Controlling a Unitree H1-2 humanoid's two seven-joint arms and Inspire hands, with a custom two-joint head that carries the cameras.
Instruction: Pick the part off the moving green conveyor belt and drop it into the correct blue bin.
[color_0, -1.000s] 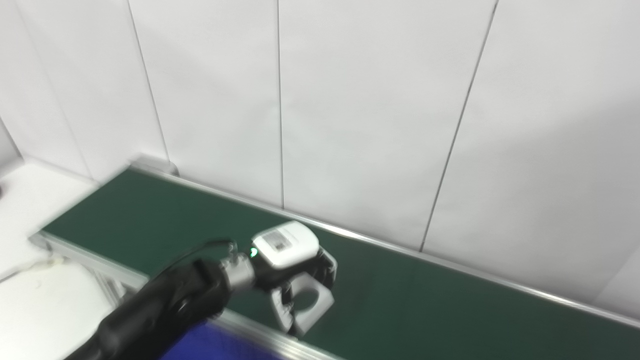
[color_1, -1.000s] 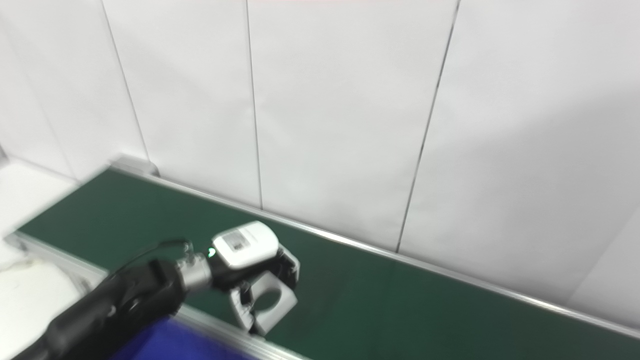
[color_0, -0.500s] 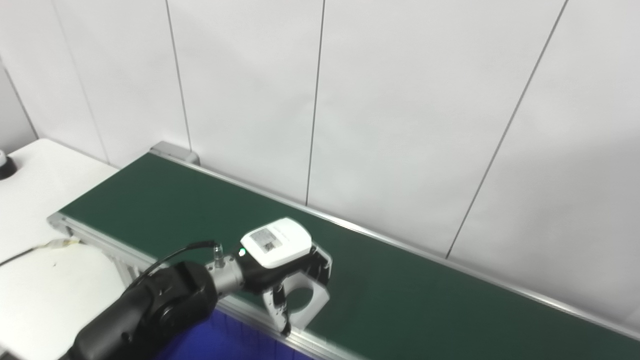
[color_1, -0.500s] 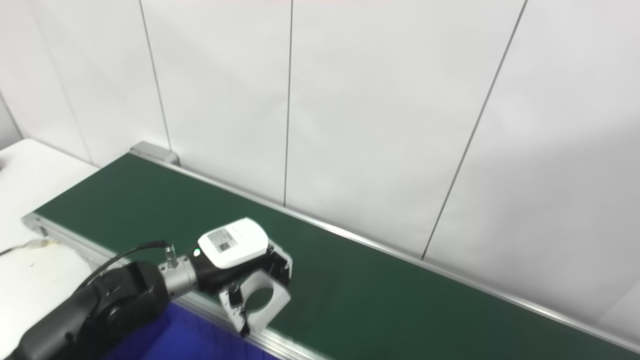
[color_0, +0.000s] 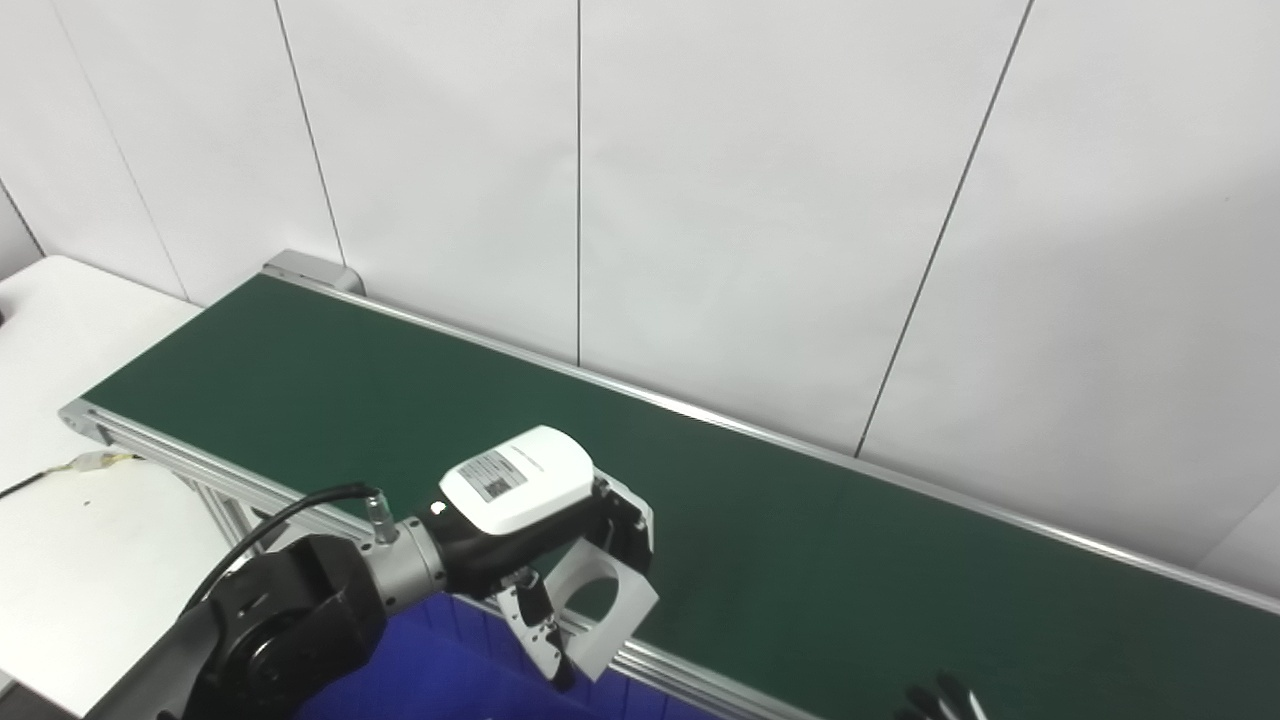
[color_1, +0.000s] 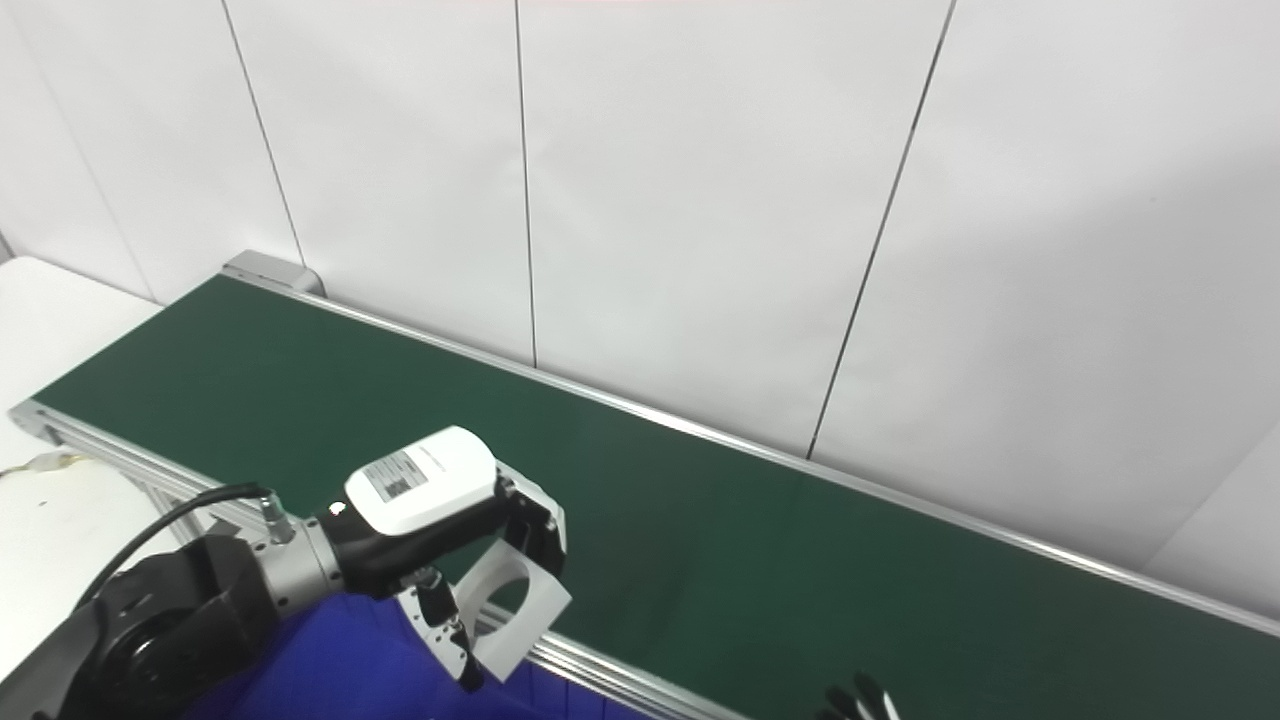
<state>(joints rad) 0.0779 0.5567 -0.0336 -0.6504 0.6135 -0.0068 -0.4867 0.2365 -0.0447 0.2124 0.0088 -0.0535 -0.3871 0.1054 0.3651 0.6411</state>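
Over on the far left, a white table (color_0: 60, 530) with a thin cable and a small connector (color_0: 95, 461) lying on it, just beside the near-left corner of the conveyor frame. The green conveyor belt (color_0: 400, 420) runs from the far left down to the near right, its surface bare, with silver rails along both long sides and a white panelled wall (color_0: 700, 200) right behind it.

Now the action: the left hand (color_0: 545, 525) comes in from the bottom left on a black arm, white cover with a label on top, and its fingers are wrapped around the part (color_0: 600, 605), a flat white square plate with a big round hole through it. The plate is tilted, off the belt, hanging over the near rail of the conveyor, thumb on its near-left edge and fingers (color_0: 625, 520) over its far edge.

Directly below and to the left of that plate, the blue bin (color_0: 450, 670) sits against the near side of the conveyor, only part of it in view beneath the arm. How high the part is above the bin, can't tell from here.

Down at the bottom right edge, just the dark fingertips of the right hand (color_0: 938, 697) poke into view, spread apart, holding nothing visible, near the conveyor's near rail and well apart from the part.
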